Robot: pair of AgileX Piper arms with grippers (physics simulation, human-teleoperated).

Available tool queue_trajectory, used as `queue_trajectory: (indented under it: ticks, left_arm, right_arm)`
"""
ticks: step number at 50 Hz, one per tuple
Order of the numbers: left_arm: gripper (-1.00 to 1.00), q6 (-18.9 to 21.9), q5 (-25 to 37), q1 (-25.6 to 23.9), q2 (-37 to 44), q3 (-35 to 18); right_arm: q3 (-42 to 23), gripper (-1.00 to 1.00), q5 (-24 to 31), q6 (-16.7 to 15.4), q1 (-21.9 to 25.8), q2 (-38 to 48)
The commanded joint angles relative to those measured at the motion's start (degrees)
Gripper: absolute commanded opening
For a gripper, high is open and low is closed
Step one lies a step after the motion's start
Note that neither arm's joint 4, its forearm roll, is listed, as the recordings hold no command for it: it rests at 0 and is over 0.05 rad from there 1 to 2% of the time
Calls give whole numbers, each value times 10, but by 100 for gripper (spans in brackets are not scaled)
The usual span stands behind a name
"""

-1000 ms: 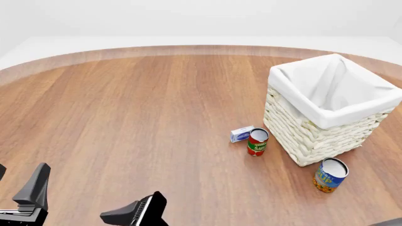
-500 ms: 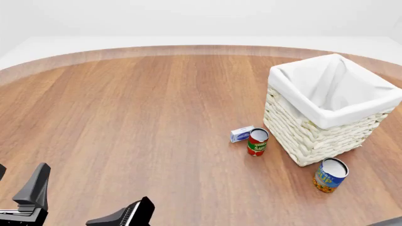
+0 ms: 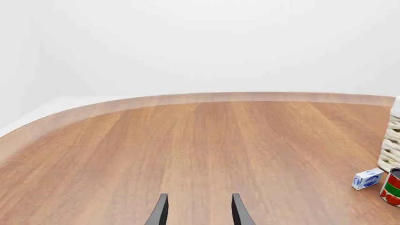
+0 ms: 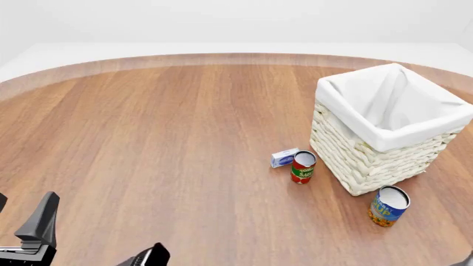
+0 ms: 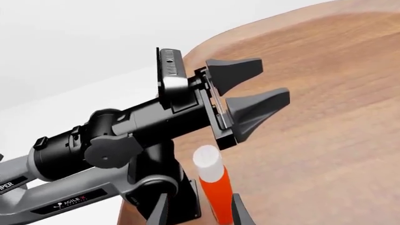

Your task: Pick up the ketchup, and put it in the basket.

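Note:
The ketchup (image 5: 216,194), a red-orange bottle with a white cap, shows only in the right wrist view. It stands upright close to the left arm's base and lies outside the front view. My right gripper (image 5: 200,206) is open, its two fingers on either side of the bottle. In the front view only its tip (image 4: 150,256) shows at the bottom edge. My left gripper (image 4: 22,206) (image 5: 273,78) (image 3: 198,201) hangs open and empty above the table. The basket (image 4: 369,160), cream wicker with a white liner, stands far right.
A red tomato-sauce can (image 4: 303,167) and a small white-and-blue box (image 4: 284,157) sit just left of the basket. A blue-and-orange can (image 4: 388,205) stands in front of it. The left arm's black body (image 5: 125,136) is right beside the ketchup.
In the front view the right gripper has slid down and to the left, now nearly below the bottom edge. The left gripper and the table objects have not moved.

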Motion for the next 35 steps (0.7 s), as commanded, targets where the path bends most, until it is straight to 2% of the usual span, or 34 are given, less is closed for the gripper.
queue_trajectory:
  ticks: [1,35]
  left_arm:
    - [100,0,0,0,0,0]
    - [100,0,0,0,0,0]
  right_arm:
    - [-20,100,12,4,1,17]
    - [-88,100,21,23,-18,92]
